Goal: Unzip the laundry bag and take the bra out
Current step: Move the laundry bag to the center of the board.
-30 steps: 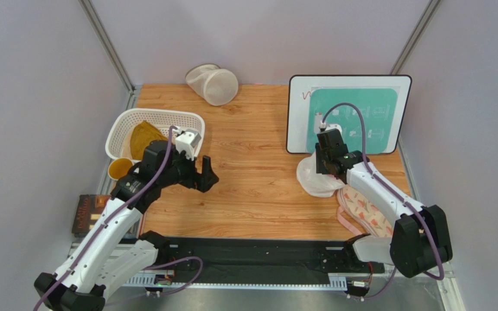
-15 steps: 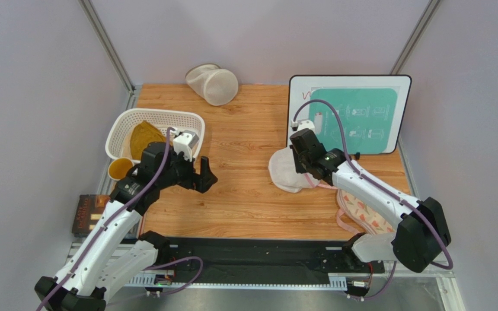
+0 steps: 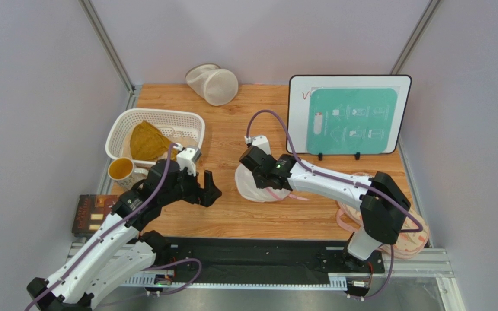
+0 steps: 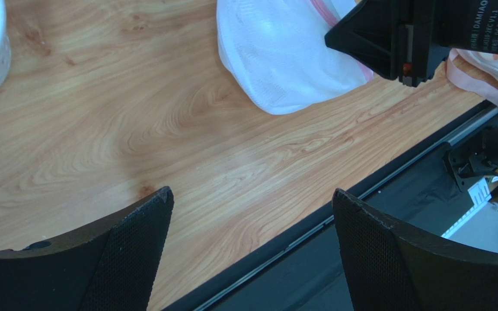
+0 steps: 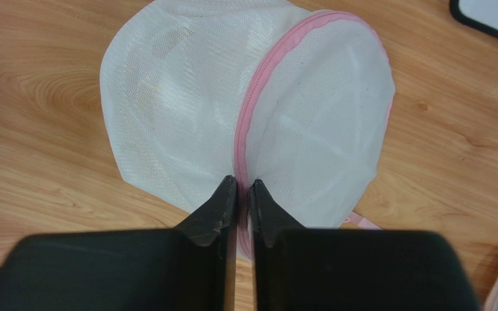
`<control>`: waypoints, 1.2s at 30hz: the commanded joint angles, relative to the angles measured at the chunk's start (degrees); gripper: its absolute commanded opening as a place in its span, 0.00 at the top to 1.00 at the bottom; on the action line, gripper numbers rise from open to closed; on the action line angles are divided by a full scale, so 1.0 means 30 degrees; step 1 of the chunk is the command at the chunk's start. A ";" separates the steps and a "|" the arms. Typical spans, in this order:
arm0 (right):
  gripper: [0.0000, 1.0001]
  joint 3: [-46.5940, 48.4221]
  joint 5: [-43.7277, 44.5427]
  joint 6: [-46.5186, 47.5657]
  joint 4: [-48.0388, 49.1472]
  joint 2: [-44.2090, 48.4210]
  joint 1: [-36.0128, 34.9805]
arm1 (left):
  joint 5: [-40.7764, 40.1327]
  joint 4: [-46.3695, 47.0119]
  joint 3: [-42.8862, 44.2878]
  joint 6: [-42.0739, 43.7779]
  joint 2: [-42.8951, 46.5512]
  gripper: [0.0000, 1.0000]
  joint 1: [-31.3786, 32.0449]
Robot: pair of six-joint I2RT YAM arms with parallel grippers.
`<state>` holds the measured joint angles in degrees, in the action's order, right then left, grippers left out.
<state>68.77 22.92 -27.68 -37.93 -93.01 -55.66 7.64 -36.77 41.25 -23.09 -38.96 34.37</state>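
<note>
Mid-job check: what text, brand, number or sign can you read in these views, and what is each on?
"DAMIAO": white print on the black housing of the right arm, left wrist view; the line beneath looks like "DC24V", not certain.
White-framed board with teal panel: icons and a red scribble, too small to read.
White tag by the black base rail: blurred, unreadable.
Round white mesh laundry bag with pink zipper trim: no text.
</note>
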 commanded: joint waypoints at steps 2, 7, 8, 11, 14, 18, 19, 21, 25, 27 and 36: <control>0.47 0.1275 0.0096 -0.1817 -0.0187 0.0677 -0.0461 | -0.1197 0.0422 -0.0860 -0.1911 0.0682 0.03 0.0903; 0.14 0.0924 0.0475 -0.1847 -0.0919 0.3134 -0.0052 | -0.2340 0.0830 -0.1036 -0.2875 0.0126 0.04 0.2309; 0.13 0.0778 0.0679 -0.1876 -0.1123 0.3607 0.0065 | -0.2312 0.1470 -0.1095 -0.3082 0.0009 0.03 0.2458; 0.10 -0.0391 0.0886 -0.1934 -0.1418 0.5598 0.0767 | -0.2019 0.3575 -0.1447 -0.4338 -0.0634 0.04 0.3189; 0.08 -0.2090 0.0770 -0.2315 -0.1506 0.7795 0.2026 | -0.2252 0.5954 -0.0982 -0.5335 -0.3172 0.04 0.4331; 0.08 -0.4433 -0.0370 -0.2491 -0.1448 1.1101 0.5152 | -0.2486 0.7773 0.0980 -0.5954 -0.7162 0.05 0.5591; 0.08 -0.5163 -0.1011 -0.2491 -0.1390 1.1633 0.5715 | -0.2517 0.8008 0.1478 -0.6100 -0.7953 0.05 0.5681; 0.08 -0.5783 -0.1543 -0.2316 -0.1418 1.3094 0.7089 | -0.3010 0.7981 0.2913 -0.6394 -0.9976 0.05 0.5740; 0.07 -0.6692 -0.2394 -0.2140 -0.1535 1.4830 0.8210 | -0.4362 0.7364 0.4615 -0.6658 -1.2001 0.04 0.5770; 0.07 -0.7102 -0.2424 -0.2111 -0.1594 1.5182 0.8444 | -0.4335 0.7832 0.5026 -0.6949 -1.2675 0.04 0.5741; 0.07 -0.8099 -0.3126 -0.2374 -0.1361 1.6030 0.8680 | -0.4944 0.7102 0.6902 -0.7039 -1.6367 0.04 0.5741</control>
<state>45.25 15.31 -33.91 -43.81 -47.55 -29.80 -4.21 -15.11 60.25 -43.18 -85.67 51.40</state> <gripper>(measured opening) 0.931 0.967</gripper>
